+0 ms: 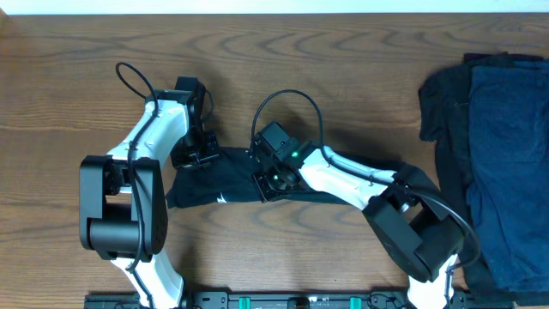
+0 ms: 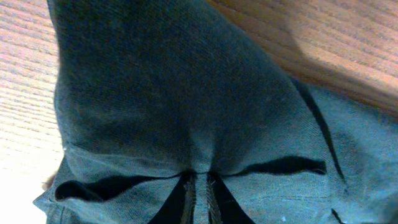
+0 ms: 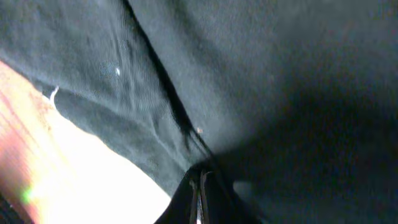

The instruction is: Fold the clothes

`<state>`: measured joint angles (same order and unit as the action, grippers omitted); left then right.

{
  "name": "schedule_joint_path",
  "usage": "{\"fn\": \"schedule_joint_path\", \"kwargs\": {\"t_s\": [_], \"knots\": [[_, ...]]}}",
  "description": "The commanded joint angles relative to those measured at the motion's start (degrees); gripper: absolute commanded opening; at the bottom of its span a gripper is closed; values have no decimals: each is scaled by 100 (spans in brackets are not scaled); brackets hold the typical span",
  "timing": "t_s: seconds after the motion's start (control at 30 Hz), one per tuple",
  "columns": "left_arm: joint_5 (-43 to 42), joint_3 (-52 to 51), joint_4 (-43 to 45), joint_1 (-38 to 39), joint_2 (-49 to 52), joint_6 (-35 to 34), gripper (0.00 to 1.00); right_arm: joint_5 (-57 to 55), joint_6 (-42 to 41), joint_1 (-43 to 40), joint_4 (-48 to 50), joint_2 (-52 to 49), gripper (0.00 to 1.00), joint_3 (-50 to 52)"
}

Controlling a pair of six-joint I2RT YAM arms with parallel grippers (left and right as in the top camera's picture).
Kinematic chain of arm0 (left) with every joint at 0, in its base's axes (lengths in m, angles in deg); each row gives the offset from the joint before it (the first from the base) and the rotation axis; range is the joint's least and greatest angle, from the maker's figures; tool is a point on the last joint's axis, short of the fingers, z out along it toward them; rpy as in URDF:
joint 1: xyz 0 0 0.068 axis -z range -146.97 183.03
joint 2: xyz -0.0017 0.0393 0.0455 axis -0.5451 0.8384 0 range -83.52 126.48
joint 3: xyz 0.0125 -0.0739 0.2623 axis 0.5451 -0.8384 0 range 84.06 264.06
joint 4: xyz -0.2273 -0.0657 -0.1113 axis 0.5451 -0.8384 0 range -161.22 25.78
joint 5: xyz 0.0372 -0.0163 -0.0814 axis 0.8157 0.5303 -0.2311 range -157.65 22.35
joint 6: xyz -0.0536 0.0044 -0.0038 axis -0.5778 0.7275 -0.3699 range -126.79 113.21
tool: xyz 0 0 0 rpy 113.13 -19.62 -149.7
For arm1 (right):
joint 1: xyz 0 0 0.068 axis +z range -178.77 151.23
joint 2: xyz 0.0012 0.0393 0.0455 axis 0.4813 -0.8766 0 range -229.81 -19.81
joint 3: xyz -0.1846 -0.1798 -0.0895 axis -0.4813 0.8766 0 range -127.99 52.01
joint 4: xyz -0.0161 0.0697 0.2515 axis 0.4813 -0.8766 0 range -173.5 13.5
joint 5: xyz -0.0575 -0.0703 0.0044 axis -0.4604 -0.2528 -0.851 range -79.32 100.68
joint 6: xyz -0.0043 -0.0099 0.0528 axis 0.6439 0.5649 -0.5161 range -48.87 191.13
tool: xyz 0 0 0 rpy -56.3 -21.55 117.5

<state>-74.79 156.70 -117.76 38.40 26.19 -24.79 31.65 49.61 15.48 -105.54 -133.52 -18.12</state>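
A black T-shirt (image 1: 214, 184) lies bunched in a narrow band on the table's middle, a small white label (image 1: 222, 199) showing on its front edge. My left gripper (image 1: 196, 160) is shut on the shirt's left end; in the left wrist view a fold of cloth (image 2: 174, 93) is pinched between the fingers of the left gripper (image 2: 200, 199). My right gripper (image 1: 268, 182) is shut on the shirt further right. The right wrist view shows the right gripper (image 3: 199, 190) closed on dark cloth (image 3: 249, 74). Much of the shirt is hidden under both arms.
At the right edge lies a pile of other clothes: a navy garment (image 1: 510, 154) on top of a black one (image 1: 446, 112). Bare wooden table (image 1: 86, 77) stretches left and behind. The arm bases stand at the front edge.
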Motion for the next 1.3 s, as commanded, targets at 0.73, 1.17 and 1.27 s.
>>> {"fn": "schedule_joint_path", "kwargs": {"t_s": [0.73,1.17,1.27], "knots": [[26,-7,-13,-2,-127,33,12,-2485,94,-2321,-2752,1416,1,328],[26,-20,-50,-4,-127,33,13,-2529,22,-2874,-2594,1416,1,1357],[28,-22,-50,-4,-127,33,13,-2546,-105,-2924,-2459,1416,1,1646]]}}
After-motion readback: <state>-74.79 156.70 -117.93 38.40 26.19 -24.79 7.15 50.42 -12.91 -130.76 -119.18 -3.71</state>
